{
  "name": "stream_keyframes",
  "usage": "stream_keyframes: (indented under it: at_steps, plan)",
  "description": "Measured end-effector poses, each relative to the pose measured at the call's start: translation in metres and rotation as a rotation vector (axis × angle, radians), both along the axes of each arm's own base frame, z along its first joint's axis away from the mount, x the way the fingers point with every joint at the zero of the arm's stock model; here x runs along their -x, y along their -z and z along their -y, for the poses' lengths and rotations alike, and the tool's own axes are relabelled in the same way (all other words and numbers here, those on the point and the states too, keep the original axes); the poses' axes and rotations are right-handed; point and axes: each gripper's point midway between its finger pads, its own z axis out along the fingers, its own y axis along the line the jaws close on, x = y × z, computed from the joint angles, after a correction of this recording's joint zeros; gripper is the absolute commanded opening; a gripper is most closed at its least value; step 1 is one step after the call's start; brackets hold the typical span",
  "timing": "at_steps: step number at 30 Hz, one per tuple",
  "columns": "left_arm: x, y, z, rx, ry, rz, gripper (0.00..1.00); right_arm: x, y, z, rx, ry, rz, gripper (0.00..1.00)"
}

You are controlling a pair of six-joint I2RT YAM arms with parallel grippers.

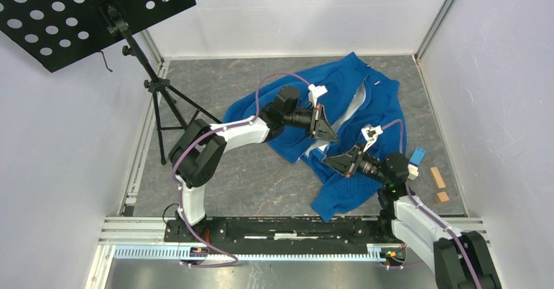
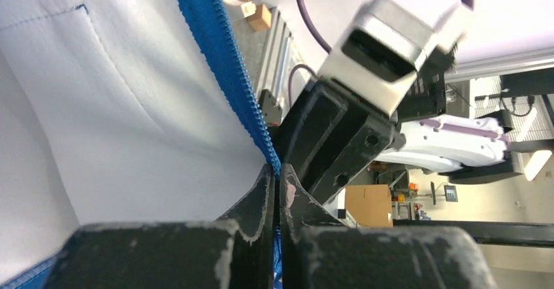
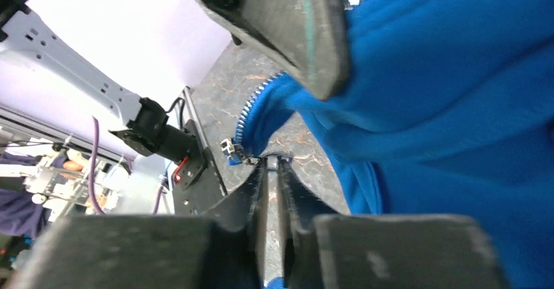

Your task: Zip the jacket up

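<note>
The royal-blue jacket lies crumpled on the grey floor, its front open and its pale lining showing. My left gripper is shut on the jacket's blue zipper edge; in the left wrist view the teeth run down into the closed jaws, with white lining to the left. My right gripper sits just below it, facing it. In the right wrist view its jaws are closing, their tips just beside the small metal zipper slider, with blue fleece to the right.
A black tripod stand with a perforated black board stands at the left. Two wooden blocks and a blue block lie at the right near the wall. White walls enclose the floor.
</note>
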Motion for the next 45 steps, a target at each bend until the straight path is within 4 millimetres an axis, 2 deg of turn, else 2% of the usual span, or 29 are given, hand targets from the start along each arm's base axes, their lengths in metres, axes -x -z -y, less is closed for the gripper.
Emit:
stream_keyframes:
  at_steps: [5, 8, 10, 13, 17, 19, 22, 26, 29, 34, 39, 45]
  plan:
    - [-0.002, -0.008, 0.006, 0.024, -0.031, -0.014, 0.02, 0.003, -0.024, -0.019, 0.02, -0.015, 0.099, 0.02]
    - [-0.003, -0.007, 0.008, 0.02, -0.049, -0.028, 0.02, -0.004, -0.031, -0.022, 0.024, 0.018, 0.117, 0.03]
    - [-0.005, -0.008, 0.01, 0.022, -0.061, -0.03, 0.02, -0.012, -0.029, -0.02, 0.037, 0.054, 0.104, 0.08]
    - [-0.006, -0.008, 0.011, 0.019, -0.075, -0.035, 0.02, -0.019, -0.026, -0.017, 0.066, 0.089, 0.098, 0.23]
    - [-0.007, -0.01, 0.011, 0.02, -0.083, -0.054, 0.02, -0.031, -0.027, -0.01, 0.131, 0.145, 0.104, 0.28]
    - [-0.008, -0.017, 0.013, 0.047, -0.089, -0.073, 0.02, -0.035, -0.03, -0.007, 0.149, 0.169, 0.107, 0.27]
    - [-0.01, -0.028, 0.016, 0.089, -0.095, -0.1, 0.02, -0.036, -0.033, -0.002, 0.138, 0.212, 0.096, 0.18]
    - [-0.011, -0.029, 0.016, 0.087, -0.101, -0.119, 0.02, -0.029, -0.033, 0.006, 0.068, 0.264, 0.07, 0.06]
    - [-0.009, -0.025, 0.014, 0.061, -0.104, -0.136, 0.02, -0.03, -0.028, 0.01, 0.071, 0.296, 0.051, 0.04]
    - [-0.006, -0.029, 0.011, 0.044, -0.102, -0.141, 0.03, -0.037, -0.021, 0.021, 0.174, 0.347, 0.042, 0.27]
    - [-0.003, -0.032, 0.008, 0.024, -0.093, -0.133, 0.02, -0.035, -0.031, 0.033, 0.207, 0.396, 0.124, 0.3]
    - [-0.002, -0.025, 0.003, -0.028, -0.088, -0.121, 0.02, -0.038, -0.016, 0.034, 0.26, 0.395, 0.09, 0.39]
